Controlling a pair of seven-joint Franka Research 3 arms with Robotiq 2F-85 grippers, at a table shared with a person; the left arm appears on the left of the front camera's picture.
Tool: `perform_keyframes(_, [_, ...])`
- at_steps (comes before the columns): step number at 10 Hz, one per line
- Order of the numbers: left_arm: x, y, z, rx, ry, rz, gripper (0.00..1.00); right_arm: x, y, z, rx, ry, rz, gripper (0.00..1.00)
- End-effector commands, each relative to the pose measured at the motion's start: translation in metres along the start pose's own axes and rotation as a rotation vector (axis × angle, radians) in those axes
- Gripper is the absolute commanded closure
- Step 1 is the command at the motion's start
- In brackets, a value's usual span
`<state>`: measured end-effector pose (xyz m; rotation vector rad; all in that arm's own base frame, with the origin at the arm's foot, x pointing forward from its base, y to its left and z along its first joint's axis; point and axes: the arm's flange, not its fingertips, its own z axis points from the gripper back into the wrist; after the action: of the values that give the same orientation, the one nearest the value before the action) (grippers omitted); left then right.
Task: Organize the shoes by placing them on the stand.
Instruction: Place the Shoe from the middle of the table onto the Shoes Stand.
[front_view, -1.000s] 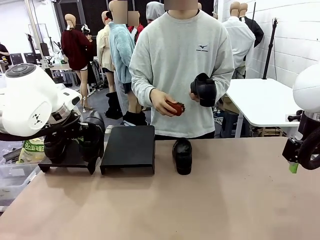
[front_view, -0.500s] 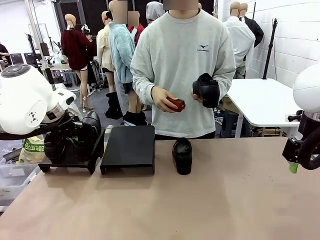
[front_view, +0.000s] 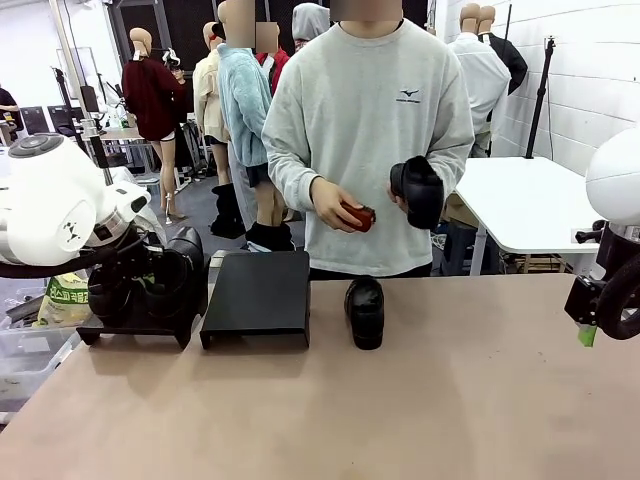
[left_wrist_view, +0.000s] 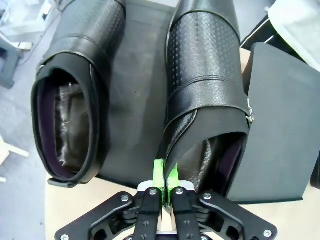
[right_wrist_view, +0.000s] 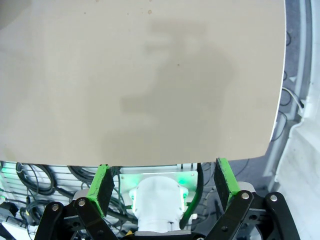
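- The collar of the right shoe (left_wrist_view: 205, 90) on the left platform (left_wrist_view: 135, 100) is pinched by the closed left gripper (left_wrist_view: 165, 176); a second shoe (left_wrist_view: 75, 90) stands beside it.
- The right platform (front_view: 258, 290) sits alongside, with a third shoe (front_view: 365, 310) on the table (front_view: 450, 400).
- A fourth shoe (front_view: 420, 190) and a red-brown object (front_view: 357, 216) are held by the person.
- The right gripper (right_wrist_view: 161, 169) is spread open at the table's right edge.

From the left wrist, the gripped shoe (left_wrist_view: 205, 100) and its neighbour (left_wrist_view: 75, 75) on the stand (left_wrist_view: 132, 100) lose their toes past the top edge. The left gripper (left_wrist_view: 165, 175) has its knuckles cut off at the bottom, and the second stand (left_wrist_view: 280, 125) is cut at the right. In the front view the left arm (front_view: 55, 205) covers much of the stand at the table's (front_view: 450, 400) far left corner, where gripper and shoes merge into one black mass. The person's hand (front_view: 335, 205) wraps a red-brown object (front_view: 357, 215) too small to identify. The right arm (front_view: 615, 250) runs off the right edge.
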<state>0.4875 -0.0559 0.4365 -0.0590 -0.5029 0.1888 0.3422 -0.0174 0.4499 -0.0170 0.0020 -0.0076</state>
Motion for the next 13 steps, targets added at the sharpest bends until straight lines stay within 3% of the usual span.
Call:
perform_keyframes(1, [0.0121, 0.0023, -0.0060, -0.002, -0.026, -0.006, 1.00, 0.0002, 0.0011, -0.0009, -0.002, 0.005, -0.006, 0.00])
perform_keyframes(10, [0.0177, 0.0091, -0.0079, 0.078, -0.035, -0.010, 1.00, 0.0002, 0.0011, -0.0009, -0.002, 0.005, -0.006, 0.00])
perform_keyframes(11, [0.0178, 0.0084, -0.0091, 0.097, -0.036, -0.013, 0.95, 0.0002, 0.0011, -0.0009, -0.002, 0.005, -0.006, 0.00])
perform_keyframes(13, [0.0182, 0.0092, -0.0098, 0.123, -0.038, -0.010, 0.55, 0.0002, 0.0011, -0.0009, -0.002, 0.005, -0.006, 0.00])
